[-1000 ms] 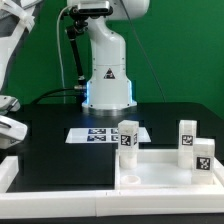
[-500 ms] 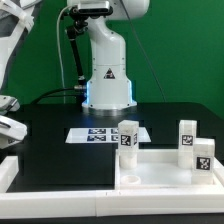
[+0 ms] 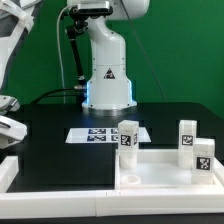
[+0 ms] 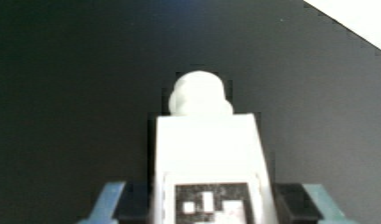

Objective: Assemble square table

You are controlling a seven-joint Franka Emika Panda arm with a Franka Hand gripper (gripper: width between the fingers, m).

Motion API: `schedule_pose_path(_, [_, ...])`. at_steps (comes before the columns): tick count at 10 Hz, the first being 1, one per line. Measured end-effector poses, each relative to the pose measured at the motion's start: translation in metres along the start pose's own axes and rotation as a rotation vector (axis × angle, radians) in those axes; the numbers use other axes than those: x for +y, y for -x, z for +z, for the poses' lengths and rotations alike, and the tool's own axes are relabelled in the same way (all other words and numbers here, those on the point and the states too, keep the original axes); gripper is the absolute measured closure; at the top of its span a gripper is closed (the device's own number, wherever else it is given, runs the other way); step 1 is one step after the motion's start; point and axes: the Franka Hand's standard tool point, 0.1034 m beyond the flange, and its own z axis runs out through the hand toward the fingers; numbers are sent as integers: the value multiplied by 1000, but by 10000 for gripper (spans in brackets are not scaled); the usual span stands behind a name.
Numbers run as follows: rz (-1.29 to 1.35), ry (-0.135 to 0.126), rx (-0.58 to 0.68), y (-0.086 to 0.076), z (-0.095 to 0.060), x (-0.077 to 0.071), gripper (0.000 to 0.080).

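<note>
In the wrist view my gripper [image 4: 217,208] is shut on a white leg block [image 4: 212,130] with a black-and-white tag near the jaws. Its rounded end points away over the dark table. The gripper is partly visible at the far left edge of the exterior view. There the white square slab [image 3: 165,166], with a raised rim and a corner hole [image 3: 130,180], lies at the front right. Three tagged leg blocks stand upright by it: one [image 3: 127,135] at its far left corner and two [image 3: 187,134] [image 3: 203,156] at the right.
The marker board [image 3: 100,134] lies flat in front of the robot base [image 3: 108,75]. A long white border bar [image 3: 60,174] runs along the front on the exterior view's left. My white and grey arm and hand show at the left edge.
</note>
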Motion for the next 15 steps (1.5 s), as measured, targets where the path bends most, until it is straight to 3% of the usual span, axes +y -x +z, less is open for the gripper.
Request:
schedule_pose_path(1, [-3, 6, 0, 1, -2, -1, 515])
schedule_pose_path(2, [-26, 49, -1, 12, -16, -7, 515])
schedule_pose_path(3, [-50, 52, 6, 26, -33, -21, 515])
schedule_pose_path(5, [-80, 29, 44, 56, -70, -43, 514])
schedule_pose_path(6, [-85, 32, 52, 59, -75, -45, 514])
schedule_pose_path(7, [-85, 53, 132, 45, -69, -39, 514])
schedule_pose_path(10, [-100, 62, 319, 44, -78, -49, 514])
schedule_pose_path(11, [-106, 67, 369, 52, -89, -70, 514])
schedule_pose_path(13, [-166, 82, 503, 70, -134, -108, 514])
schedule_pose_path(14, [-182, 78, 517, 81, -151, -113, 514])
schedule_pose_path(15, [-184, 75, 607, 75, -161, -110, 514])
